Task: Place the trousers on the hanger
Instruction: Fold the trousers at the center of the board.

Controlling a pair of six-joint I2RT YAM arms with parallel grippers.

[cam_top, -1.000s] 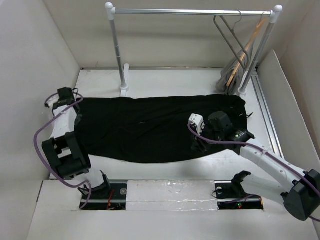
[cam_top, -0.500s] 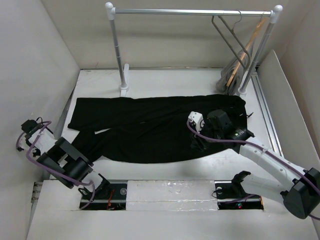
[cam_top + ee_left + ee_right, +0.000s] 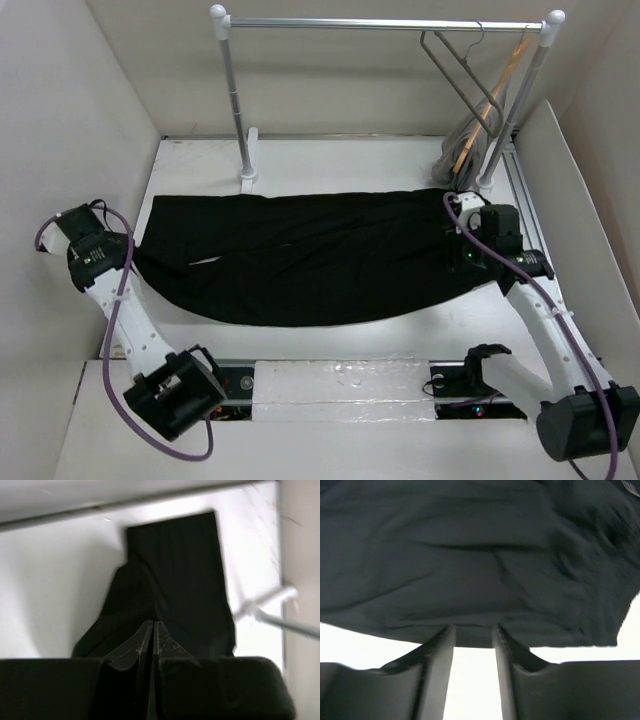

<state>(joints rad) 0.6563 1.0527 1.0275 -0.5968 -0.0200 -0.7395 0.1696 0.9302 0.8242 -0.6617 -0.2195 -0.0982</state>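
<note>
– White table [image 3: 330, 165], pale walls round it, and a rail [image 3: 385, 22] across the back. Where are the task's things?

– The trousers [image 3: 300, 255] lie flat along the table, waist end to the right, leg ends to the left. The hanger [image 3: 452, 72], the thin grey one, hangs from the rail's right end, just beside a wooden hanger [image 3: 490, 102] and well apart from the cloth.

– What has changed in the last half second?

– Both arms have moved. The left gripper [image 3: 122, 262] was already at the leg ends, and now it sits higher above the table. The right gripper [image 3: 465, 252] was over the middle of the trousers and has gone to the waist end on the right. The lower leg, which splayed out towards the near edge, is now drawn in, so the left end runs to a point at the left gripper.

– How does the left gripper stand?

– In its wrist view the left gripper [image 3: 153, 630] has its fingers pressed flat together with no gap. The black cloth [image 3: 185, 580] spreads on both sides of them and bunches up to their tips, so it looks pinched on the leg end.

– And the right one?

– The right gripper [image 3: 472, 630] has its fingers a narrow way apart, with bare white table showing between them. The tips just reach the edge of the trousers [image 3: 470, 555], and nothing is held.
</note>
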